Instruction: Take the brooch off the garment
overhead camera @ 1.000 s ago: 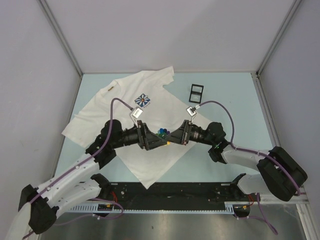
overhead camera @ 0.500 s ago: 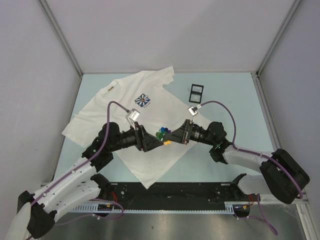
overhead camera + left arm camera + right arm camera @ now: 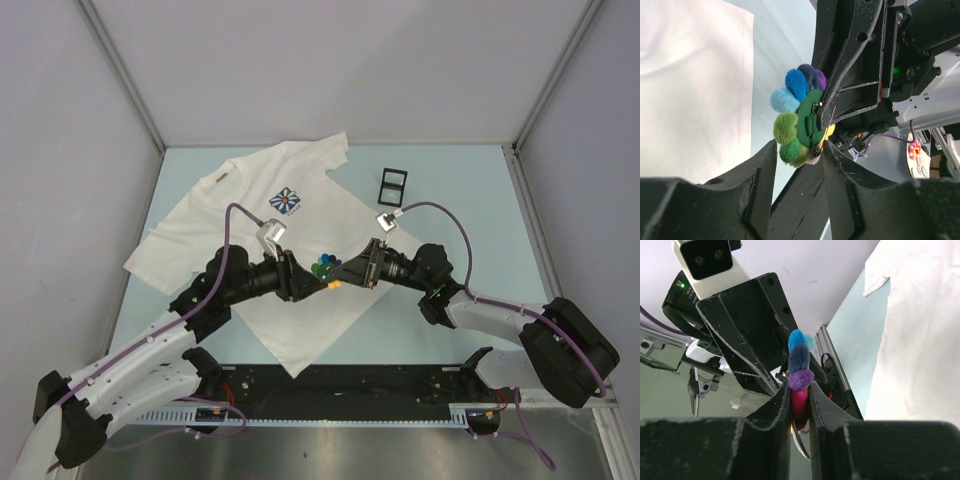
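Note:
The white T-shirt (image 3: 250, 205) lies flat on the table, with its blue-and-white flower emblem (image 3: 288, 202) and tan collar label (image 3: 222, 176). The brooch (image 3: 325, 266), a ring of coloured pom-poms on a green backing, is held in the air above the shirt's lower part. My right gripper (image 3: 341, 272) is shut on it; the right wrist view shows the brooch (image 3: 800, 375) pinched between the fingers of that gripper (image 3: 799, 392). My left gripper (image 3: 316, 282) faces it, open. In the left wrist view the brooch's (image 3: 797, 125) lower end sits just between the open tips of that gripper (image 3: 799, 150).
A small black frame (image 3: 393, 184) lies on the table to the right of the shirt. The shirt also shows in the left wrist view (image 3: 690, 75) and the right wrist view (image 3: 920, 340). A black rail (image 3: 340, 385) runs along the near edge.
My left wrist drew back slightly to the left, then eased right again toward the brooch. My right gripper and the brooch have barely moved.

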### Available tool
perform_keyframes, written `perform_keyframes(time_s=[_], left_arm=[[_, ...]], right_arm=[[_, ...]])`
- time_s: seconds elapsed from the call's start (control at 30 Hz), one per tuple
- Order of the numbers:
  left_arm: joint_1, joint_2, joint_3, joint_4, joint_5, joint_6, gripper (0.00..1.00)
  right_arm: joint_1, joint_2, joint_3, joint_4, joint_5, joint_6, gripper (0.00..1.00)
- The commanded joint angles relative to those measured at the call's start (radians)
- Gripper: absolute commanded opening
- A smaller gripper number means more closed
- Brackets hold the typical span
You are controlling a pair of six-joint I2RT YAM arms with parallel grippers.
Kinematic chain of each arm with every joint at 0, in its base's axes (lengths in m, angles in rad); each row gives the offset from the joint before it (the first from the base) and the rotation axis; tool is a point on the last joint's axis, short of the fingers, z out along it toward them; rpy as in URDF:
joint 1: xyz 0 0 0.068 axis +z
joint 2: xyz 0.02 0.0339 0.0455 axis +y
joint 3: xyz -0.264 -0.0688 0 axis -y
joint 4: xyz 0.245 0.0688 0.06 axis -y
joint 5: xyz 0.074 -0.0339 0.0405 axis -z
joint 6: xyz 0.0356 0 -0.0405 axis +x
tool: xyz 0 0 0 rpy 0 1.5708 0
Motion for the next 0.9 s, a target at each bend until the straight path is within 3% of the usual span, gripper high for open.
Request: perform_keyframes(time_s=[0.0, 0.2, 0.63, 0.87], left_arm=[[-0.008, 0.011, 0.053, 0.014, -0.036, 0.022, 0.45], [-0.008, 0.005, 0.045, 0.024, -0.050, 0.004, 0.38], [-0.008, -0.033, 0.018, 0.032, -0.053, -0.008, 0.39], [-0.008, -0.017, 0.012, 0.040, -0.037, -0.036, 0.31]], right_arm=[[0.009, -0.006, 0.018, 0.024, 0.013, -0.012, 0.00], [0.017, 0.005, 0.018, 0.021, 0.015, -0.021, 0.00], [0.017, 0.003, 0.018, 0.015, 0.019, -0.023, 0.00], [0.029, 0.002, 0.020, 0.024, 0.016, -0.032, 0.00]])
